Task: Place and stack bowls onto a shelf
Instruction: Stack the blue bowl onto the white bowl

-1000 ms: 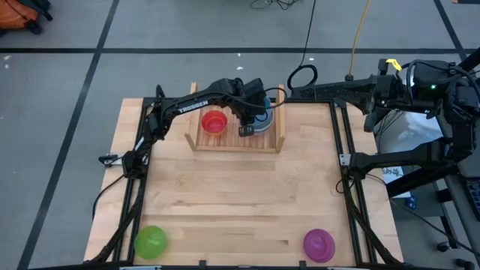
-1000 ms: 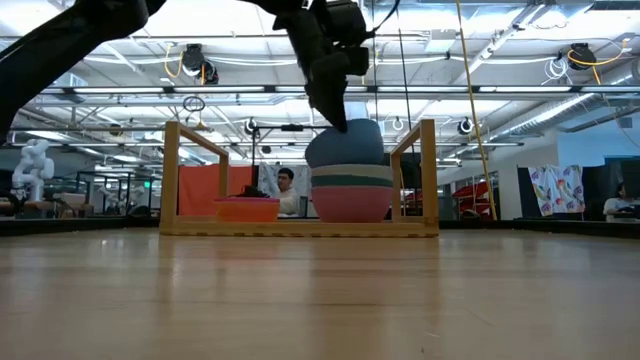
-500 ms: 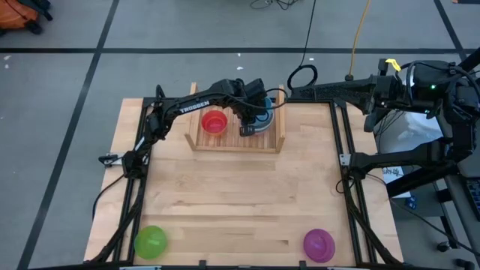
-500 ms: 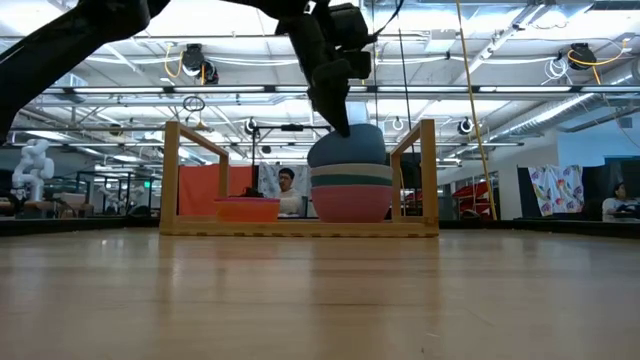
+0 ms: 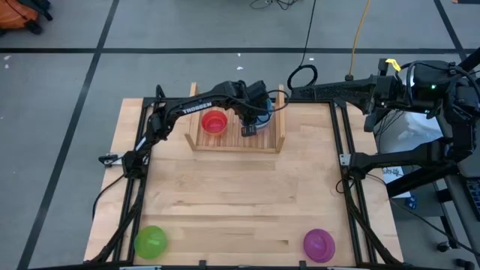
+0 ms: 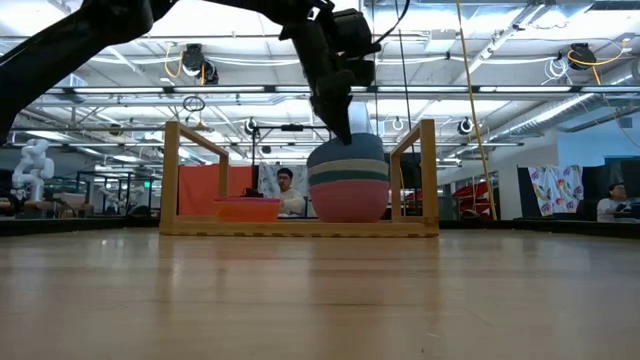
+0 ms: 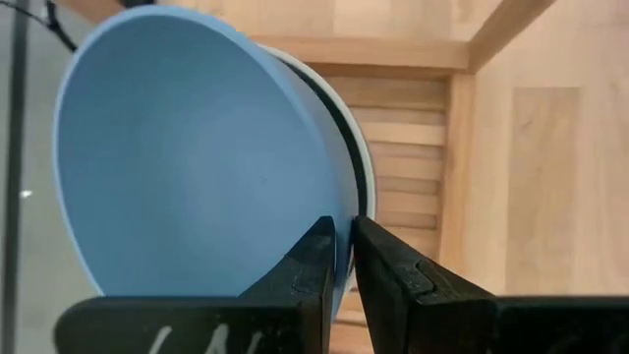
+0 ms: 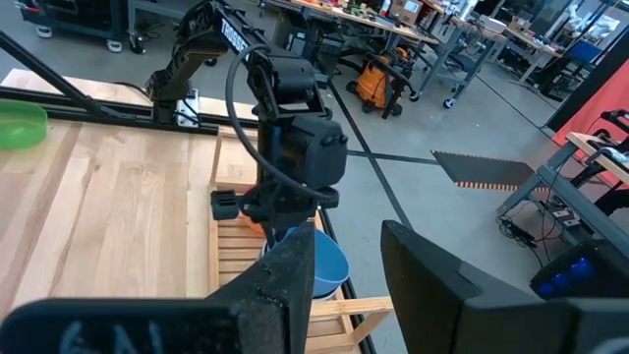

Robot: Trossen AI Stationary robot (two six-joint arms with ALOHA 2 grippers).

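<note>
The left gripper (image 7: 341,258) is pinched narrow on the rim of the blue bowl (image 7: 197,157), one dark finger (image 7: 305,270) inside the bowl and the other outside the wall. From the low view that gripper (image 6: 345,125) comes down from above onto the top of a stack; the blue bowl (image 6: 347,150) sits uppermost, then a white band, a teal band (image 6: 348,177) and the pink bowl (image 6: 348,204) at the bottom. The stack stands in the right half of the shelf (image 6: 300,228), close to its right upright board. From above, the left gripper (image 5: 251,124) covers most of that stack, with only a sliver of blue showing beside it.

In the left half of the shelf (image 5: 196,142) sits the red-magenta bowl (image 5: 214,121), open side up; low down it seems to rest in an orange-looking bowl (image 6: 246,209), though I cannot tell that colour for certain.

Well apart from the shelf, at the near edge of the table (image 5: 240,195), the green bowl (image 5: 150,241) lies toward the left corner and the purple bowl (image 5: 319,244) toward the right.

The right gripper (image 8: 344,285) waits off the table's far right corner, its fingers (image 8: 442,285) partly open and holding nothing
</note>
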